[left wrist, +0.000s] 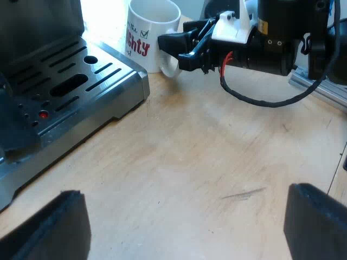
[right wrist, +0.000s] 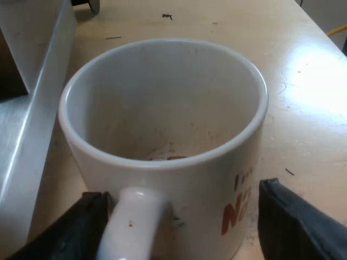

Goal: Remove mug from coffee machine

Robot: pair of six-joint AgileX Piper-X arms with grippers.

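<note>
**Item 1: mug**. White, red lettering on the side, inside empty apart from brownish marks. It stands upright on the wooden surface, off the coffee machine and just beside the corner of its metal drip tray. Reading the mug as a clock from above, with the right claw's side as 6 o'clock, the handle points to 6 o'clock and the machine's metal edge lies at 9 o'clock.

**Item 2: right claw**. Its 2 black fingers are spread apart on either side of the handle. One is close against the handle. The other is well clear of it, alongside the mug's wall. No squeeze on the handle is visible. From the left wrist view the right claw is level with the mug's handle.

**Item 3: left claw**. Its fingers are wide apart with nothing between them. It is above bare surface, well apart from the mug.

**Item 4: drip tray.** Slotted metal, with 1 small red dot set in it.
</note>
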